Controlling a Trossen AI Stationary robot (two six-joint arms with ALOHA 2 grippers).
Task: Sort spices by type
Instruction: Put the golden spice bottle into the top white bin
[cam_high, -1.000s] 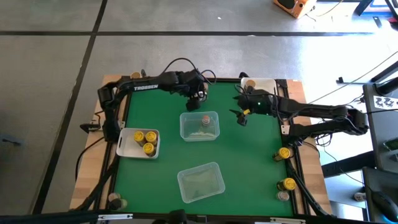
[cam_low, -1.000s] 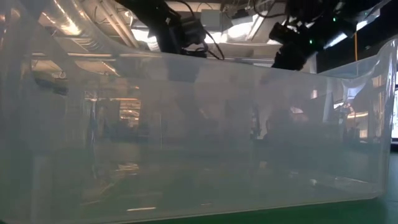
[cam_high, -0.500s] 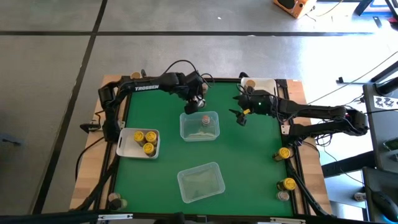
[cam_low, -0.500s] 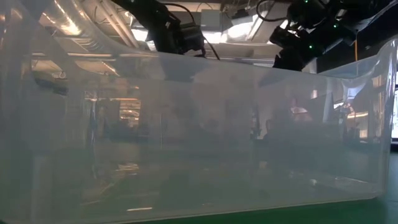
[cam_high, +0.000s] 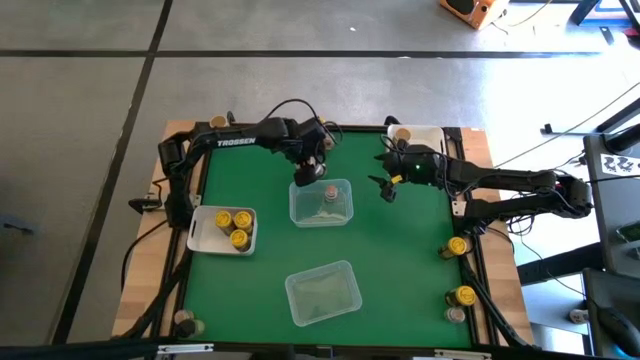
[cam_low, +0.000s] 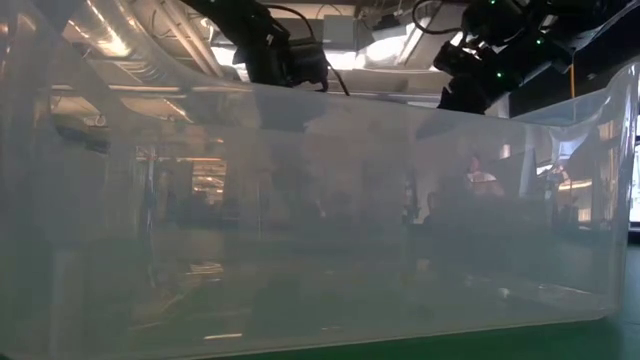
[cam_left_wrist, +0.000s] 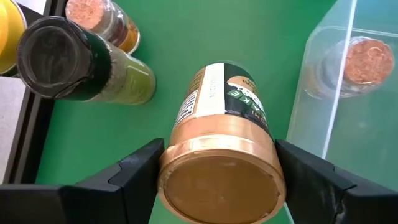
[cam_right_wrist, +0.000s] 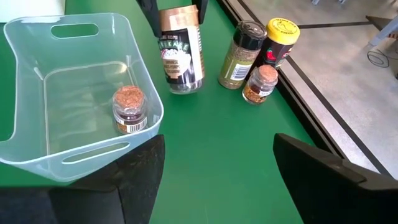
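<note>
Three yellow-lidded jars (cam_high: 232, 228) sat sorted in the white tray (cam_high: 202, 237) nearest us, and one pinkish-lidded jar (cam_right_wrist: 129, 107) stood in the clear tub (cam_right_wrist: 18, 151). Beyond it, we logged the left gripper (cam_left_wrist: 217, 171) clamped around a tan-lidded jar (cam_left_wrist: 219, 160); the right gripper (cam_right_wrist: 214, 162) hovered spread, empty. Three jars (cam_right_wrist: 258, 57) remained at the far edge, others along the right rail.

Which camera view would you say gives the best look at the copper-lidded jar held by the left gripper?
The left wrist view: the copper-lidded jar fills the frame between the left gripper fingers, lid and label clear. The right wrist view shows it smaller, upright beside the clear tub. In the high view the arm hides it; the low view does not show it.
</note>
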